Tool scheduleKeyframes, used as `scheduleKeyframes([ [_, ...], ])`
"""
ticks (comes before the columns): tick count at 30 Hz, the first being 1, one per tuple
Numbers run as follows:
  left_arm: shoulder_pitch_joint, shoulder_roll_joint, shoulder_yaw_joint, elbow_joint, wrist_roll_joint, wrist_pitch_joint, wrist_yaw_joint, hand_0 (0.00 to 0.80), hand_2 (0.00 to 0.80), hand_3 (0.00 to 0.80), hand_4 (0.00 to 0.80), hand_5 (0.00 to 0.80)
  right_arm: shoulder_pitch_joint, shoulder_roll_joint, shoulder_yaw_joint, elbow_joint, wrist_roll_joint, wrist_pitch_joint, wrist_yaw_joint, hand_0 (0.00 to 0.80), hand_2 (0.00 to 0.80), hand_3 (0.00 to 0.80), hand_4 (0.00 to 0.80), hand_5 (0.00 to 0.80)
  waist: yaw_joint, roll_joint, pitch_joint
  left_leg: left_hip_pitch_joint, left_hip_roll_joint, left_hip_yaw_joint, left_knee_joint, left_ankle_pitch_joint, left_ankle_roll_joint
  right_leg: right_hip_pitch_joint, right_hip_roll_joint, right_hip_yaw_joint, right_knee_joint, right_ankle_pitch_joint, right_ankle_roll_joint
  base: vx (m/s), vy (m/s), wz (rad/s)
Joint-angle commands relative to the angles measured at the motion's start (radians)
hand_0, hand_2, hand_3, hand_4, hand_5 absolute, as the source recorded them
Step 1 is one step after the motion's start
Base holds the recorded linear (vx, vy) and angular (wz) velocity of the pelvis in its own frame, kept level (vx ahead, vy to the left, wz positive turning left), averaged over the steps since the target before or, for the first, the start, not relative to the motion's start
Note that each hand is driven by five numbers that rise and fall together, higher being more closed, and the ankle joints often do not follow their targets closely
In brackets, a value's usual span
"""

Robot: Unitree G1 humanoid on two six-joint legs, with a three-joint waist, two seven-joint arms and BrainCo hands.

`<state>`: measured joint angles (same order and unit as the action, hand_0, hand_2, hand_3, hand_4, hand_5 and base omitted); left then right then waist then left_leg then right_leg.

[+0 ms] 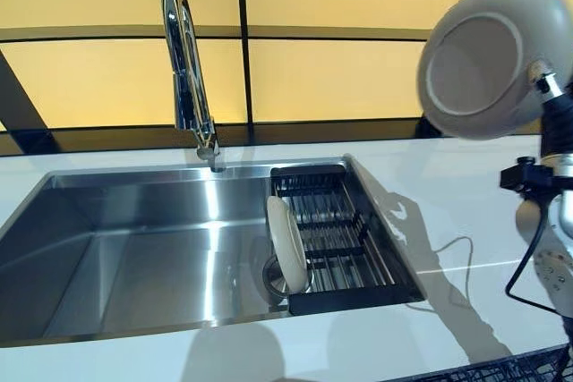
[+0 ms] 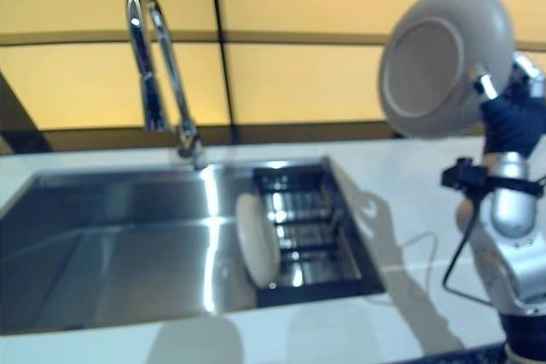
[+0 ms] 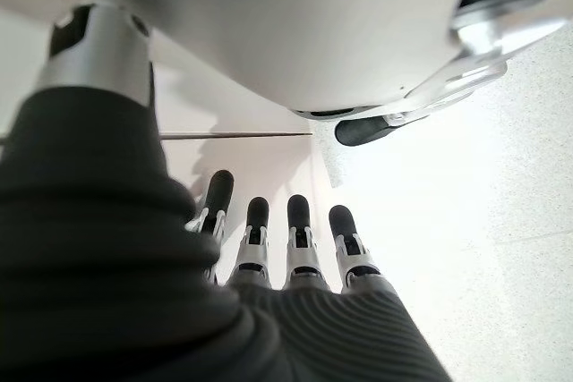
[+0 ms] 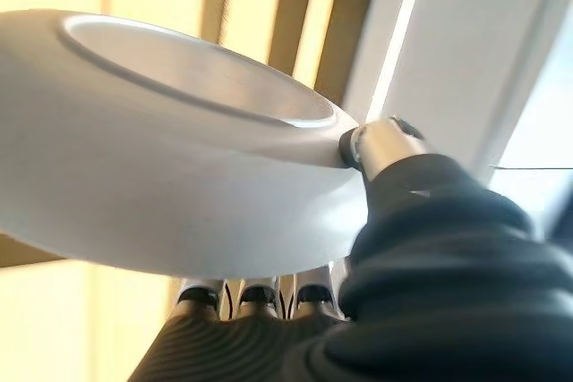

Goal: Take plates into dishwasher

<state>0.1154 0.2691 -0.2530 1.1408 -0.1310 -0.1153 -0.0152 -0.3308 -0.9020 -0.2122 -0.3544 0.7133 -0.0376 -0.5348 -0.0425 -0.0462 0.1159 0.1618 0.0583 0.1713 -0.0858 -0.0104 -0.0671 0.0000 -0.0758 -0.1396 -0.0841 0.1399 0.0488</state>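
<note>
White counter (image 1: 448, 221) wraps a steel sink (image 1: 134, 248) under yellow wall panels. At two o'clock the right hand (image 4: 394, 145) holds a grey plate (image 1: 479, 55) aloft, underside toward the camera, thumb on its foot ring, fingers behind. A second plate (image 1: 286, 243) stands on edge against the drain rack (image 1: 345, 230) at five o'clock. Both look rigid, glazed, probably slick and chippable; the rim is the safest hold. Only the tap (image 1: 188, 69) at eleven o'clock intrudes. The left hand (image 3: 295, 248) hangs low, fingers straight, empty.

A stainless steel sink (image 1: 134, 257) is set into the white tabletop (image 1: 448, 212). A chrome faucet (image 1: 188, 69) rises at its back edge. A black drying rack (image 1: 345, 239) fills the sink's right end.
</note>
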Motion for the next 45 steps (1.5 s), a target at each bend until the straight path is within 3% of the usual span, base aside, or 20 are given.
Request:
scheduleKeyframes([
  [1, -0.048, 0.053, 0.002, 0.048, 0.009, -0.054, 0.000, 0.000, 0.000, 0.000, 0.000, 0.000, -0.077, -0.056, -0.081, 0.008, -0.102, -0.082, -0.039, 0.800, 0.800, 0.800, 0.800, 0.800, -0.006, -0.057, -0.064, -0.032, -0.045, 0.012, 0.016, -0.019, 0.051, 0.064, -0.062, 0.028, 0.025, -0.042, 0.099, 0.002, 0.065, -0.12],
  [11, -0.048, 0.074, 0.022, 0.018, 0.010, -0.040, 0.000, 0.000, 0.000, 0.000, 0.000, 0.000, 0.058, -0.188, -0.229, 0.082, -0.257, -0.054, -0.001, 0.800, 0.800, 0.800, 0.800, 0.800, -0.049, -0.061, -0.058, -0.031, -0.060, 0.021, 0.041, -0.038, 0.071, 0.021, -0.075, 0.086, 0.054, -0.010, 0.126, -0.040, 0.052, -0.13],
  [19, -0.057, 0.089, 0.022, 0.043, 0.048, -0.027, -0.017, 0.000, 0.000, 0.000, 0.000, 0.000, 0.228, -0.161, -0.339, 0.178, -0.269, -0.071, 0.031, 0.800, 0.800, 0.800, 0.800, 0.800, -0.110, -0.073, -0.040, -0.030, -0.074, 0.037, 0.050, -0.054, 0.086, -0.066, -0.091, 0.153, 0.091, 0.062, 0.154, -0.035, 0.077, -0.21],
  [21, -0.057, 0.095, 0.019, 0.051, 0.059, -0.026, -0.020, 0.000, 0.000, 0.000, 0.000, 0.000, 0.275, -0.144, -0.365, 0.206, -0.257, -0.085, 0.045, 0.800, 0.800, 0.800, 0.800, 0.800, -0.119, -0.080, -0.034, -0.026, -0.073, 0.055, 0.047, -0.056, 0.083, -0.088, -0.098, 0.139, 0.096, 0.094, 0.162, -0.012, 0.019, -0.28],
  [24, -0.052, 0.106, 0.034, 0.042, 0.054, -0.020, -0.024, 0.000, 0.000, 0.000, 0.000, 0.000, 0.307, -0.121, -0.381, 0.236, -0.227, -0.092, 0.086, 0.800, 0.800, 0.800, 0.800, 0.800, -0.109, -0.089, -0.019, -0.010, -0.057, 0.134, 0.018, -0.042, 0.072, -0.127, -0.142, 0.018, 0.155, 0.160, 0.184, -0.085, -0.016, -0.52],
  [25, -0.051, 0.108, 0.035, 0.040, 0.051, -0.018, -0.024, 0.000, 0.000, 0.000, 0.000, 0.000, 0.308, -0.120, -0.382, 0.238, -0.223, -0.093, 0.091, 0.800, 0.800, 0.800, 0.800, 0.800, -0.107, -0.089, -0.017, -0.008, -0.055, 0.141, 0.015, -0.039, 0.072, -0.128, -0.146, 0.012, 0.162, 0.161, 0.185, -0.153, -0.024, -0.76],
  [26, -0.052, 0.116, 0.039, 0.026, 0.039, -0.010, -0.024, 0.000, 0.000, 0.000, 0.000, 0.000, 0.322, -0.120, -0.388, 0.245, -0.200, -0.094, 0.112, 0.800, 0.800, 0.800, 0.800, 0.800, -0.099, -0.087, -0.010, -0.007, -0.041, 0.178, 0.011, -0.030, 0.072, -0.131, -0.168, -0.024, 0.201, 0.166, 0.188, -0.193, -0.025, -0.81],
  [29, -0.067, 0.122, 0.040, 0.020, 0.014, -0.010, -0.012, 0.000, 0.000, 0.000, 0.000, 0.000, 0.325, -0.111, -0.379, 0.264, -0.160, -0.097, 0.154, 0.800, 0.800, 0.800, 0.800, 0.800, -0.081, -0.076, -0.003, -0.026, -0.012, 0.244, 0.014, -0.019, 0.082, -0.108, -0.218, -0.080, 0.294, 0.139, 0.180, -0.235, -0.025, -0.63],
  [33, -0.090, 0.126, 0.027, 0.030, -0.010, -0.015, 0.003, 0.000, 0.000, 0.000, 0.000, 0.000, 0.284, -0.096, -0.320, 0.281, -0.159, -0.103, 0.181, 0.800, 0.800, 0.800, 0.800, 0.800, -0.050, -0.062, -0.015, -0.080, 0.026, 0.317, 0.022, 0.010, 0.084, -0.036, -0.250, -0.102, 0.350, 0.091, 0.164, -0.246, -0.089, -1.29],
  [36, -0.095, 0.132, 0.026, 0.028, -0.016, -0.016, 0.013, 0.000, 0.000, 0.000, 0.000, 0.000, 0.261, -0.088, -0.278, 0.285, -0.154, -0.103, 0.200, 0.800, 0.800, 0.800, 0.800, 0.800, -0.028, -0.076, -0.034, -0.133, 0.047, 0.369, 0.042, 0.032, 0.086, 0.050, -0.237, -0.111, 0.323, 0.045, 0.163, -0.186, -0.144, -0.74],
  [37, -0.096, 0.133, 0.025, 0.027, -0.016, -0.015, 0.014, 0.000, 0.000, 0.000, 0.000, 0.000, 0.258, -0.088, -0.273, 0.285, -0.152, -0.104, 0.203, 0.800, 0.800, 0.800, 0.800, 0.800, -0.028, -0.077, -0.040, -0.129, 0.043, 0.349, 0.034, 0.014, 0.082, 0.067, -0.231, -0.096, 0.323, 0.024, 0.176, -0.176, -0.226, -0.95],
  [40, -0.099, 0.144, 0.040, 0.027, -0.002, -0.015, 0.023, 0.000, 0.000, 0.000, 0.000, 0.000, 0.251, -0.084, -0.249, 0.289, -0.128, -0.114, 0.242, 0.800, 0.800, 0.800, 0.800, 0.800, -0.025, -0.096, -0.061, -0.156, 0.058, 0.394, 0.045, 0.024, 0.079, 0.136, -0.170, -0.114, 0.233, -0.057, 0.166, -0.155, -0.340, -0.85],
  [42, -0.104, 0.149, 0.047, 0.025, 0.002, -0.008, 0.035, 0.000, 0.000, 0.000, 0.000, 0.000, 0.255, -0.083, -0.236, 0.271, -0.097, -0.120, 0.267, 0.800, 0.800, 0.800, 0.800, 0.800, -0.024, -0.102, -0.063, -0.167, 0.085, 0.423, 0.058, 0.038, 0.060, 0.151, -0.142, -0.149, 0.182, -0.081, 0.154, -0.150, -0.420, -0.82],
  [44, -0.115, 0.150, 0.052, 0.022, 0.006, -0.004, 0.030, 0.000, 0.000, 0.000, 0.000, 0.000, 0.266, -0.082, -0.225, 0.243, -0.085, -0.125, 0.292, 0.800, 0.800, 0.800, 0.800, 0.800, -0.033, -0.093, -0.054, -0.190, 0.121, 0.422, 0.074, 0.074, 0.021, 0.168, -0.085, -0.135, 0.118, -0.144, 0.131, -0.109, -0.377, -1.00],
  [45, -0.116, 0.149, 0.051, 0.021, 0.007, -0.005, 0.027, 0.000, 0.000, 0.000, 0.000, 0.000, 0.269, -0.081, -0.224, 0.239, -0.087, -0.125, 0.294, 0.800, 0.800, 0.800, 0.800, 0.800, -0.034, -0.091, -0.053, -0.192, 0.126, 0.420, 0.076, 0.079, 0.016, 0.167, -0.080, -0.133, 0.116, -0.147, 0.127, -0.115, -0.317, -0.58],
])
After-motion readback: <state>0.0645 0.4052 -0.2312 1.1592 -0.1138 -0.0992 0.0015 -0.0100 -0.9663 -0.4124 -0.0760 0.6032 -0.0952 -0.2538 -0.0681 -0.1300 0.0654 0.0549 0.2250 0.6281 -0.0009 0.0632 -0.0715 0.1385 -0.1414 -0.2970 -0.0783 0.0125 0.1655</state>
